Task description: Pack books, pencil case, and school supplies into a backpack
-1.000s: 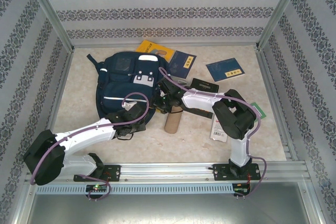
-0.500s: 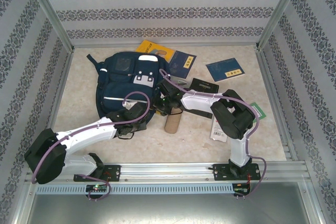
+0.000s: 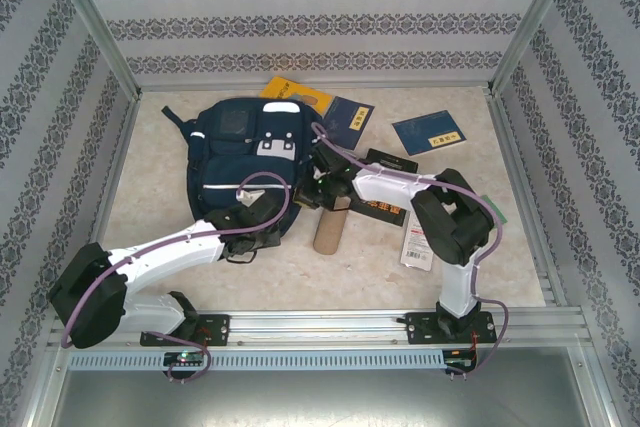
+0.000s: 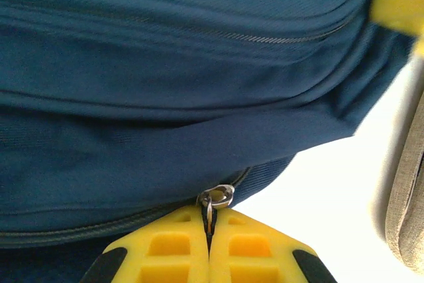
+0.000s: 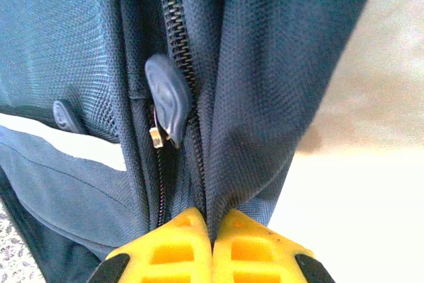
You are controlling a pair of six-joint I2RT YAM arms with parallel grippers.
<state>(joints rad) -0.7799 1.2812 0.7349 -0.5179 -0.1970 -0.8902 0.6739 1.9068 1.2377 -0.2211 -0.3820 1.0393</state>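
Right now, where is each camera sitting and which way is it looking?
Top camera: above and behind the arms, looking down at the table and backpack; left arm and right arm show.
Left wrist camera: on the left arm, facing the backpack up close; the left tool, shut on a zipper pull, shows.
Right wrist camera: on the right arm, facing the backpack's zipper; the right tool, pinching backpack fabric, shows.
Shared: all three see the backpack.
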